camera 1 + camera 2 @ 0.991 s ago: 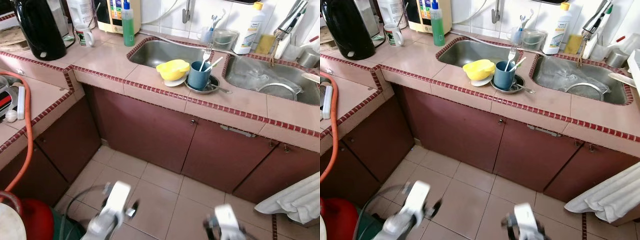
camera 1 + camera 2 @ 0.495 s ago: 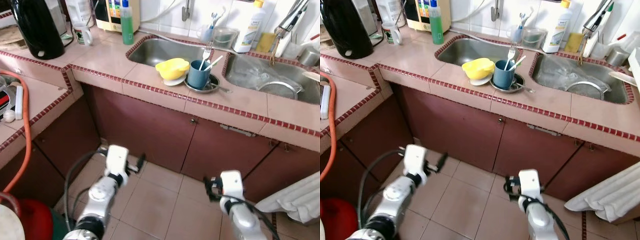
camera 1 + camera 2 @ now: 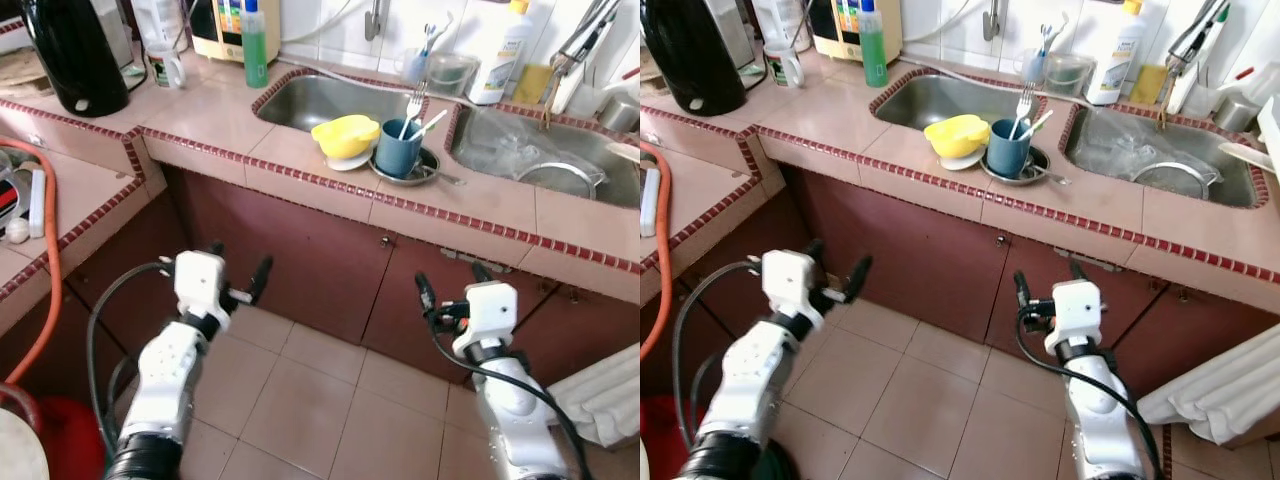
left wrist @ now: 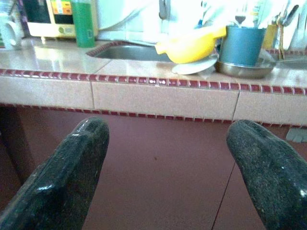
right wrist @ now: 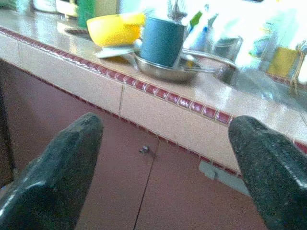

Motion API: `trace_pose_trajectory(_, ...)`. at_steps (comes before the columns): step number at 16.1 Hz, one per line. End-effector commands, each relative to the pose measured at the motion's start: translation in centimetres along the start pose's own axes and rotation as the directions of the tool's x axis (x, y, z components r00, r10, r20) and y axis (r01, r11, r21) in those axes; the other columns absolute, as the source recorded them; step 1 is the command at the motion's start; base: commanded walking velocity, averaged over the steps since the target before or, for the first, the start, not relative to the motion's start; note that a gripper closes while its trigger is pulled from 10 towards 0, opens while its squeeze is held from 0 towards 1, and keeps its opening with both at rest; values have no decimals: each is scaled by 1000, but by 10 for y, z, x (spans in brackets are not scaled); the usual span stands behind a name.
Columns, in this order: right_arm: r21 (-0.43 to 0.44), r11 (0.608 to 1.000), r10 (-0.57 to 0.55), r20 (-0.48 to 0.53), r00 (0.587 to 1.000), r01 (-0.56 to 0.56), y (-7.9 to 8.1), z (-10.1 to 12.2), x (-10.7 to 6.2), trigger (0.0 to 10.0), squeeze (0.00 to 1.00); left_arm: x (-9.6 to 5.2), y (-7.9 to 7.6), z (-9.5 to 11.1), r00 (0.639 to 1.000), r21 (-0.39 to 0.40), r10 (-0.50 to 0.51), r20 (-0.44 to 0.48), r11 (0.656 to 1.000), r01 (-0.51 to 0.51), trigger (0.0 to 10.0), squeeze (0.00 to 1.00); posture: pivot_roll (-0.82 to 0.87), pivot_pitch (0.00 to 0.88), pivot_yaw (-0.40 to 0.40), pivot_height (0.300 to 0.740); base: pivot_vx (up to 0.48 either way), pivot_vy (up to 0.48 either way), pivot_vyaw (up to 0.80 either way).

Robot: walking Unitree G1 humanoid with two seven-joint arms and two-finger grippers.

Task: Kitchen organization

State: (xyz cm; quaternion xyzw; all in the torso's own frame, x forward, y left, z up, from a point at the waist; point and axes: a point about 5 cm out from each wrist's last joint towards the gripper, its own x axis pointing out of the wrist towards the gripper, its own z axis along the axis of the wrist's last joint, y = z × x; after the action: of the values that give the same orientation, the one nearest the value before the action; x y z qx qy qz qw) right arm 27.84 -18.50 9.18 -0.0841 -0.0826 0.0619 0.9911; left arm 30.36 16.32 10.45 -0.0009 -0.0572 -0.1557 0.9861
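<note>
While both empty, wide-spread hands, left hand (image 3: 238, 281) and right hand (image 3: 448, 289), hung just above tabletop (image 3: 300, 150) height, the teal plastic cup (image 3: 398, 148) stood on the counter, nearer the right.

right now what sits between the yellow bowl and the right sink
A blue cup holding a fork, standing on a steel plate, on the counter strip between the yellow bowl and right sink; head views show it.
</note>
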Motion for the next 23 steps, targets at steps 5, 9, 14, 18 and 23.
trace_pose_trajectory(5,3,1000,-3,25,1000,3,-6,14,-13,10000,0,-15,-11,1,1000,-35,-2,-18,999,1,10000,0,-57,19,-21,740,0,0,0)
trace_pose_trajectory(9,-8,1000,20,28,999,-19,-1,21,-7,10000,0,-6,-13,12,1000,-40,-14,-16,999,14,10000,0,-67,16,-23,740,0,0,0)
trace_pose_trajectory(14,-10,999,39,23,999,-39,3,24,-2,10000,0,-1,-17,15,1000,-65,-23,-11,998,22,10000,0,-70,19,-26,740,0,0,0)
trace_pose_trajectory(18,-14,999,45,16,999,-45,3,23,-1,10000,0,2,-19,17,1000,-61,-29,-2,998,29,10000,0,-69,22,-31,740,252,0,0)
trace_pose_trajectory(23,-22,999,44,10,999,-43,1,23,1,10000,0,7,-21,20,999,-63,-46,8,997,46,10000,0,-75,35,-31,740,287,0,0)
